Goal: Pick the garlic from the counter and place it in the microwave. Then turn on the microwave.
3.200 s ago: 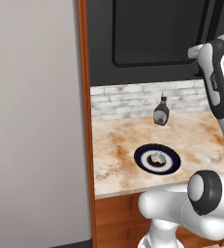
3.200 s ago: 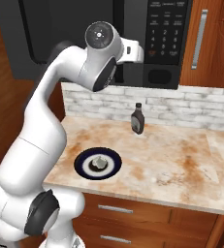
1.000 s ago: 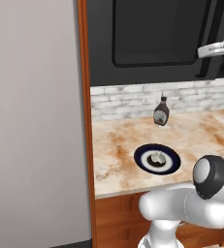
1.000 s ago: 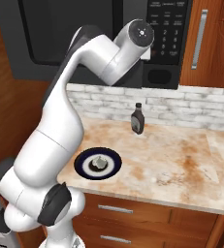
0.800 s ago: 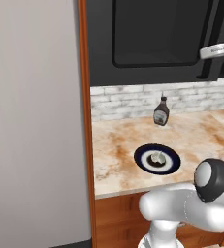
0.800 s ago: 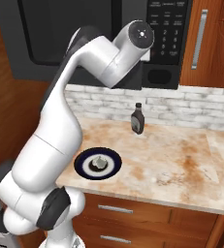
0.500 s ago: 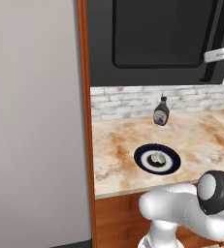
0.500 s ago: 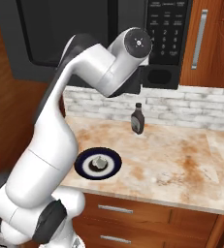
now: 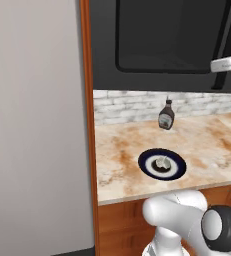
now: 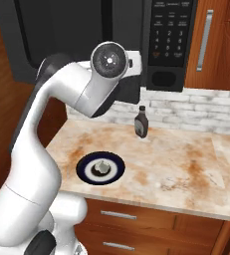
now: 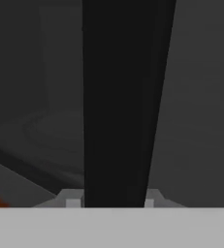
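From the left base view you can see that the arm has swung down and away to the right over the last seconds, and its white forearm now meets the vertical black handle (image 9: 226,47) of the microwave (image 9: 167,37) at the right edge; that tells you the door is being dealt with first, before any pick-up; the garlic (image 9: 161,161) has not moved at all and sits in the middle of the dark-rimmed plate (image 9: 146,167) on the counter (image 9: 122,150), low and left of where the hand has gone, with the sauce bottle (image 9: 166,115) farther back by the brick wall.

In the right base view the upper arm has dropped and turned so that its round joint faces you, and the hand is hidden behind it, up against the microwave (image 10: 66,35); the garlic (image 10: 101,166) lies on its plate (image 10: 89,172) well below and nearer to you than the hand; the keypad panel (image 10: 172,35) is off to the right.

In the hand view the gripper (image 11: 111,201) has finished closing; its two pale fingertips (image 11: 73,202) stand on either side of the black handle (image 11: 123,97), clenched on it, with the dim microwave cavity behind; I judge your next move is to pull the door wide, then go down for the garlic.
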You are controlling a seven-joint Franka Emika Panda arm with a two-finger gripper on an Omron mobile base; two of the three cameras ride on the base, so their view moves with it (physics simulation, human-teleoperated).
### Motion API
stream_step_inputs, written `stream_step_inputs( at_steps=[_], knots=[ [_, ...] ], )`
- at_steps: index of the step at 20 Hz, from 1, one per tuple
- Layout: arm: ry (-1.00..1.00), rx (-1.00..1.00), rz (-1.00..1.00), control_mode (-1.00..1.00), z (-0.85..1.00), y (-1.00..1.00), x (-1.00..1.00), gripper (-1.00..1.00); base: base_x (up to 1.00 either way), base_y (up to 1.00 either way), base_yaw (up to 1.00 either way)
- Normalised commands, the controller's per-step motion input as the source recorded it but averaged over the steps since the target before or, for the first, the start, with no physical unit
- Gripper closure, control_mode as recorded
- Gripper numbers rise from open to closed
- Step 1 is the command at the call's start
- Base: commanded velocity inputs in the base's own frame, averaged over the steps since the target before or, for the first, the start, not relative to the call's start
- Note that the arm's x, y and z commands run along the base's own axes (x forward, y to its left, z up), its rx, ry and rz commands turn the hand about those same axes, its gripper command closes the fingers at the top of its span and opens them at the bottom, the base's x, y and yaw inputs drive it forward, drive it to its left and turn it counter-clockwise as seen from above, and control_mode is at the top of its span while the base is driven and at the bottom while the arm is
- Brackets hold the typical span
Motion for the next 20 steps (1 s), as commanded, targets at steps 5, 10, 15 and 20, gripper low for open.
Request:
stream_step_inputs(
  at_steps=[5, 10, 15, 20],
  knots=[
    [-0.02, -0.05, -0.14, -1.00, 0.22, 0.03, -0.39, 1.00, 0.00, 0.00, 0.00],
    [0.00, -0.02, -0.15, -1.00, 0.26, 0.05, -0.41, 1.00, 0.00, 0.00, 0.00],
    [0.00, 0.00, -0.14, -1.00, 0.25, 0.05, -0.45, 1.00, 0.00, 0.00, 0.00],
    [-0.04, -0.01, -0.19, -1.00, 0.21, 0.09, -0.49, 1.00, 0.00, 0.00, 0.00]
  ],
)
